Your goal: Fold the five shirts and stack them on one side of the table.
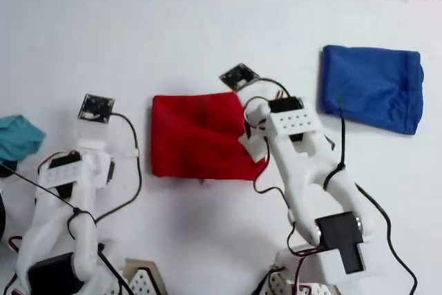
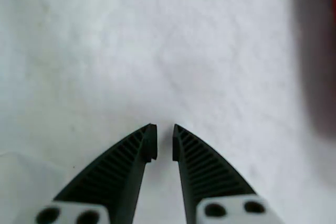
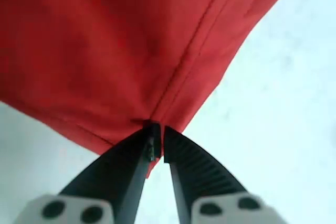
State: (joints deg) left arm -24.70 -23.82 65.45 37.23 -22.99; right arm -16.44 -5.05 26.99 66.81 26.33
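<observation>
A folded red shirt (image 1: 197, 136) lies flat at the table's middle. My right gripper (image 3: 157, 129) is at its right edge, shut on the red shirt (image 3: 131, 40) with a hem pinched between the tips. The right arm (image 1: 286, 126) covers that edge from above. A folded blue shirt (image 1: 373, 88) rests at the back right. A crumpled teal shirt (image 1: 17, 136) lies at the left edge. My left gripper (image 2: 161, 129) hangs shut over bare white table, holding nothing, left of the red shirt; its arm (image 1: 69, 170) stands at the front left.
The white table (image 1: 207, 32) has free room along the back and between the two arms. Black cables (image 1: 131, 150) trail from both wrists over the table. The arms' bases (image 1: 138, 281) stand at the front edge.
</observation>
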